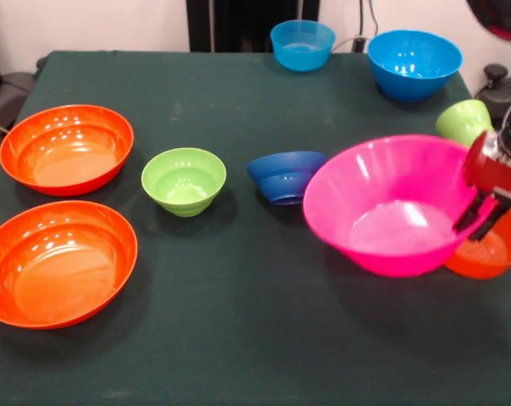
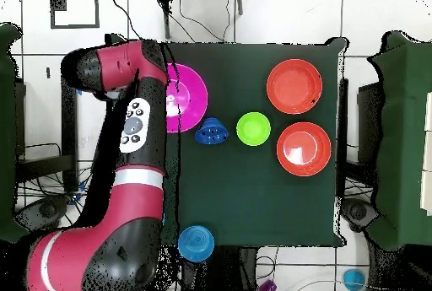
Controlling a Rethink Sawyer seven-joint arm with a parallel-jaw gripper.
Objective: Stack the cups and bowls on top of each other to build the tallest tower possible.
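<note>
Green cloth: covers the tabletop (image 1: 239,338), which carries every bowl.
Pink bowl (image 1: 391,207): largest one, at the right in the front view, tilted so its opening faces the camera; its right rim is at the tool.
Tool (image 1: 480,216): dark fingers (image 1: 471,211) on a red and silver wrist at the right edge of the front view, set over the pink bowl's right rim; they pinch the rim.
Small orange bowl (image 1: 492,249): just behind and below the pink bowl's right side, partly hidden by it and touching it.
Green cup (image 1: 463,121): lying tipped, behind the pink bowl at the right edge.
Dark blue bowl (image 1: 285,176): small, upside down or tilted, just left of the pink bowl.
Green bowl (image 1: 184,180): small, upright, near the middle, left of the dark blue one.
Wide orange bowls: two at the left, one farther back (image 1: 67,149), one nearer the camera (image 1: 58,262), side by side and separate.
Sky blue bowls: two at the far edge, a smaller one (image 1: 302,44) and a larger one (image 1: 414,63) to its right.
Arm (image 2: 126,136): in the overhead view it covers the side of the tabletop next to the pink bowl.
</note>
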